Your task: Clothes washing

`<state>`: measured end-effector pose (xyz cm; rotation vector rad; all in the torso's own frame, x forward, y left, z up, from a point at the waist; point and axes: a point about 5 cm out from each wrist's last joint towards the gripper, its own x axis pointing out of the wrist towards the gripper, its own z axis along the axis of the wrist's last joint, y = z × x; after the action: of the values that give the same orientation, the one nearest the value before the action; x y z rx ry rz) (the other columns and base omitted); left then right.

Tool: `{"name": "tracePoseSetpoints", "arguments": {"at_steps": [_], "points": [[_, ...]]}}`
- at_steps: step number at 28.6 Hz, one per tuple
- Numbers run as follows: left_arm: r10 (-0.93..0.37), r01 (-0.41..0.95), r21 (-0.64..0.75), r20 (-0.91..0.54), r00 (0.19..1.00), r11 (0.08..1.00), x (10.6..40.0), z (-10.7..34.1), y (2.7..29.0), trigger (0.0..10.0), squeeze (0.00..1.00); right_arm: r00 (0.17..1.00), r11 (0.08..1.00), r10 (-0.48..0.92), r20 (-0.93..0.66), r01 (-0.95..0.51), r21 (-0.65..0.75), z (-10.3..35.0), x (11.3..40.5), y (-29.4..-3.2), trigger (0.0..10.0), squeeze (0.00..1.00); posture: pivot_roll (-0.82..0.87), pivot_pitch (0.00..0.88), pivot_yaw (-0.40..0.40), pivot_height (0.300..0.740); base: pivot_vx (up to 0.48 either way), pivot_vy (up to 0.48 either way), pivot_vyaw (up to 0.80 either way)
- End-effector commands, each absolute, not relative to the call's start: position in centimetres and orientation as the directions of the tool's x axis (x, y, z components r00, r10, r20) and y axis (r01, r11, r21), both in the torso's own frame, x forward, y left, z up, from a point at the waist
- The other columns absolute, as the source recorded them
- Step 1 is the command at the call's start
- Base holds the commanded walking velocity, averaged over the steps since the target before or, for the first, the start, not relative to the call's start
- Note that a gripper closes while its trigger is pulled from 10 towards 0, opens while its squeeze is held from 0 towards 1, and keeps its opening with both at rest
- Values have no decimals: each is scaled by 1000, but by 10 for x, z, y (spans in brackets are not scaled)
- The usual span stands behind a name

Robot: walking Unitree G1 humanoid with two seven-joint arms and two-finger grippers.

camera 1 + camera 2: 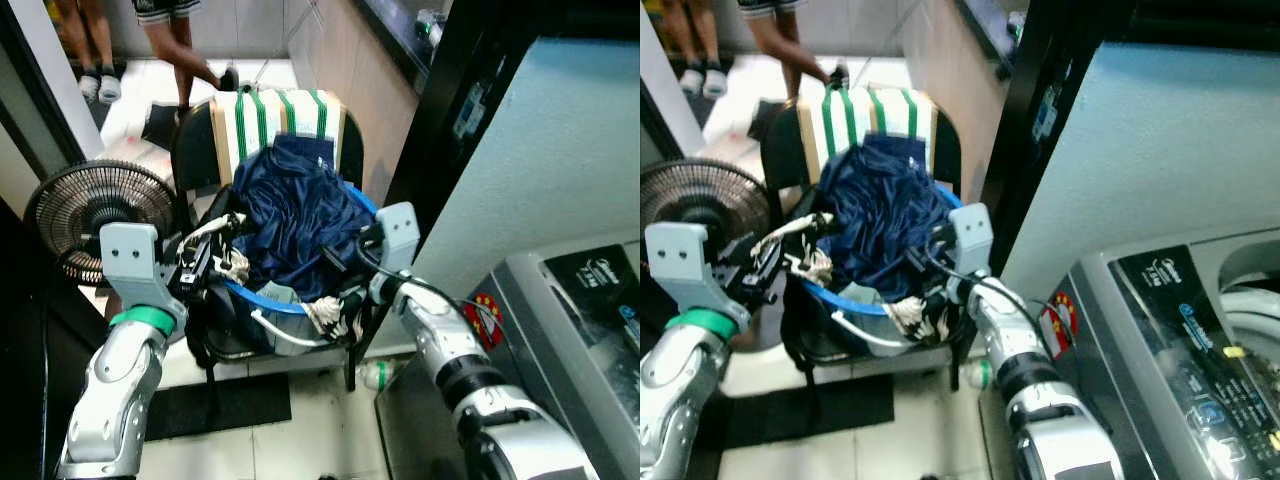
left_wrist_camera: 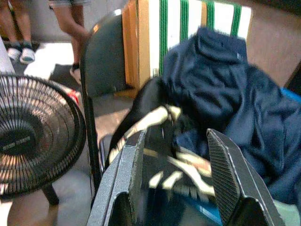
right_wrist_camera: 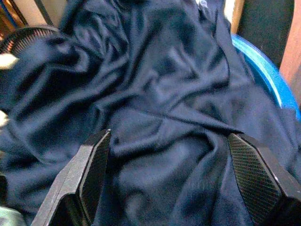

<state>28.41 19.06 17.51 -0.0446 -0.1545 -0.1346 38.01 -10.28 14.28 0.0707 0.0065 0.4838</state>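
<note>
A home laundry corner: a top-loading washing machine [image 1: 1200, 340] stands just beside a chair [image 1: 205, 140] heaped with clothes, a floor fan [image 1: 85, 205] nearby on tiled floor

A round black wire-grille fan [image 1: 85, 215] is stood left of the dark chair [image 1: 200, 140], a person's legs [image 1: 180, 45] behind it

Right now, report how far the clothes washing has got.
Done: nothing moved; the navy blue garment sits piled in the round blue plastic basin on the chair. In hand: the open right gripper and open left gripper reach toward the pile. Left: grasping and loading the grey washing machine.
</note>
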Motion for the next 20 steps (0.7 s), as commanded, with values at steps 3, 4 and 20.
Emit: {"name": "tracePoseSetpoints", "arguments": {"at_steps": [3,4,20], "points": [[-159,165,-30,139,977,986,280,175,187,10000,0,879,877,477,-15,-474,79,133,377,-101,10000,1000,108,204,2,740,0,0,0],[-167,173,-31,136,977,984,280,175,186,10000,0,876,874,481,-17,-479,78,130,375,-100,10000,1000,112,209,4,740,0,0,0],[-223,227,-34,100,970,973,279,173,176,10000,0,867,859,498,15,-495,129,113,363,-96,0,0,105,224,27,740,0,0,0]]}}
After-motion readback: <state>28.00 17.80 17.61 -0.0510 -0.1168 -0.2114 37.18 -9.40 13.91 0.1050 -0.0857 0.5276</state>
